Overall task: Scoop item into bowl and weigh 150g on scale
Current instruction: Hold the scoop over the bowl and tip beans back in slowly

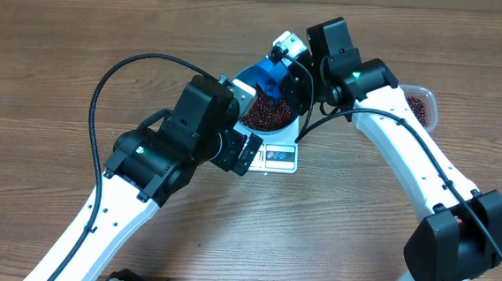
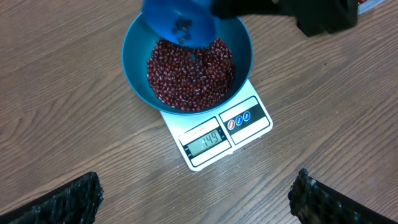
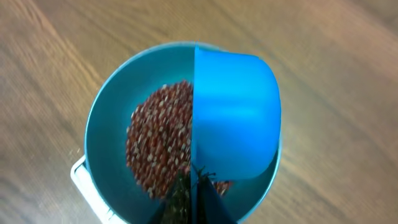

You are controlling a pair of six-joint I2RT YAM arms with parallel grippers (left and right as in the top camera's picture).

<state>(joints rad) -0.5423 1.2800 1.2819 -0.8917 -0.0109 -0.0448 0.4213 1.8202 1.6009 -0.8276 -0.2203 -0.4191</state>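
The blue bowl (image 2: 134, 68) stands on the white scale (image 2: 217, 140), whose display reads 149. A heap of red-brown beans (image 2: 189, 74) fills the bowl's bottom. My right gripper (image 3: 194, 186) is shut on the handle of a small blue scoop (image 3: 233, 118), which is tipped on its side above the bowl's far rim. A few beans cling inside the scoop (image 2: 180, 22). My left gripper (image 2: 196, 193) hangs open and holds nothing, high over the table just in front of the scale. From overhead, the left arm covers part of the scale (image 1: 278, 157).
A clear plastic tub (image 1: 420, 104) holding more beans sits right of the bowl, behind the right arm. The wooden table (image 1: 52, 65) stretches bare to the left. Black cables loop above both arms.
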